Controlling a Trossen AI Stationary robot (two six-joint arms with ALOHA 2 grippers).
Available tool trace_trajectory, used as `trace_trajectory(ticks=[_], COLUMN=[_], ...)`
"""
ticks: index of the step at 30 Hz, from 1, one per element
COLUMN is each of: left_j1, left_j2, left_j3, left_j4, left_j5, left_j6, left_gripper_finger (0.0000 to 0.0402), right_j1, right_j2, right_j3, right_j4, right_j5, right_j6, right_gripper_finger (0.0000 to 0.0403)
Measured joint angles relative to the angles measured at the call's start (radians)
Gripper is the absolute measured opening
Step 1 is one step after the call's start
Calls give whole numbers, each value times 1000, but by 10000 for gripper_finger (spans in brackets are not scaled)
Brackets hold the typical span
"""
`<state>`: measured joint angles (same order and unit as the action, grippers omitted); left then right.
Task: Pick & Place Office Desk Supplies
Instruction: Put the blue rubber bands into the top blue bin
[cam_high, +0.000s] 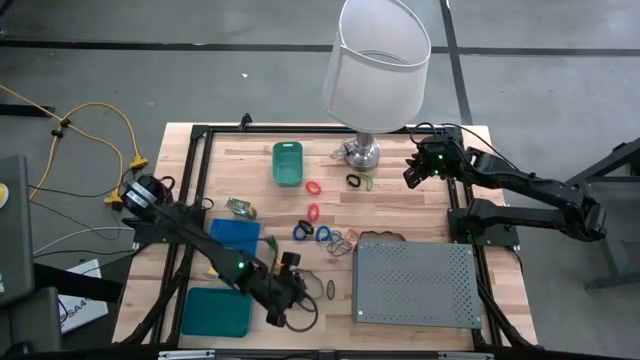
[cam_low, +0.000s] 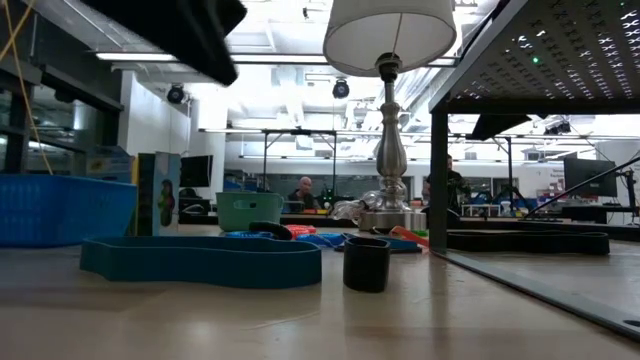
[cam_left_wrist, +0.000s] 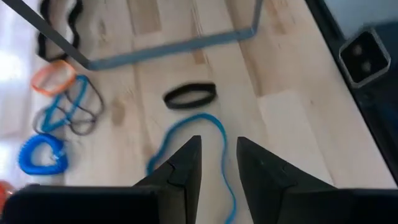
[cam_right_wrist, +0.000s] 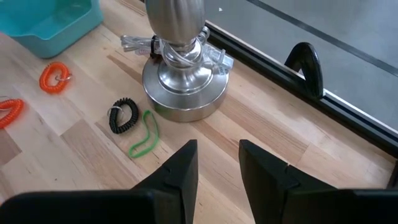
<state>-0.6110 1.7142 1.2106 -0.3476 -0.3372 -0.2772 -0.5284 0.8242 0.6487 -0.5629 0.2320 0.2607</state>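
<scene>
Small loops lie on the wooden table: red ones (cam_high: 314, 187), blue ones (cam_high: 303, 231), a black coil (cam_right_wrist: 122, 115) and a green band (cam_right_wrist: 144, 138) beside the lamp base (cam_right_wrist: 183, 93). A yellow-green block (cam_high: 240, 208) lies to the left. My left gripper (cam_left_wrist: 217, 155) is open and empty above a thin blue band (cam_left_wrist: 186, 127), which stands on its edge under the fingers. A black band (cam_left_wrist: 189, 96) stands on its edge just beyond it. My right gripper (cam_right_wrist: 217, 162) is open and empty, near the table's far right, short of the lamp base.
A white-shaded lamp (cam_high: 375, 60) stands at the far middle. A grey perforated box (cam_high: 415, 285) lies near right. A green bin (cam_high: 287, 163), a blue bin (cam_high: 235, 237) and a teal lid (cam_high: 215, 312) are on the left half. People sit in the room behind.
</scene>
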Motion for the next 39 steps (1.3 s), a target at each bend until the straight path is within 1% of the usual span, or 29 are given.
trace_trajectory(ticks=[8,18,28,32,39], left_j1=[-39,-31,2,8,8], left_j2=[65,129,135,136,147], left_j3=[0,0,-1,-1,-1], left_j4=[7,-4,-65,-69,-70], left_j5=[9,30,35,83,94], left_j6=[-94,-123,-184,-215,-225], left_gripper_finger=[96,96,96,96,96], right_j1=[0,0,0,0,0], right_j2=[0,0,0,0,0], right_j3=[0,0,0,0,0], right_j4=[1,3,7,7,7], right_j5=[0,0,0,0,0], right_j6=[0,0,0,0,0], right_gripper_finger=[105,105,105,105,105])
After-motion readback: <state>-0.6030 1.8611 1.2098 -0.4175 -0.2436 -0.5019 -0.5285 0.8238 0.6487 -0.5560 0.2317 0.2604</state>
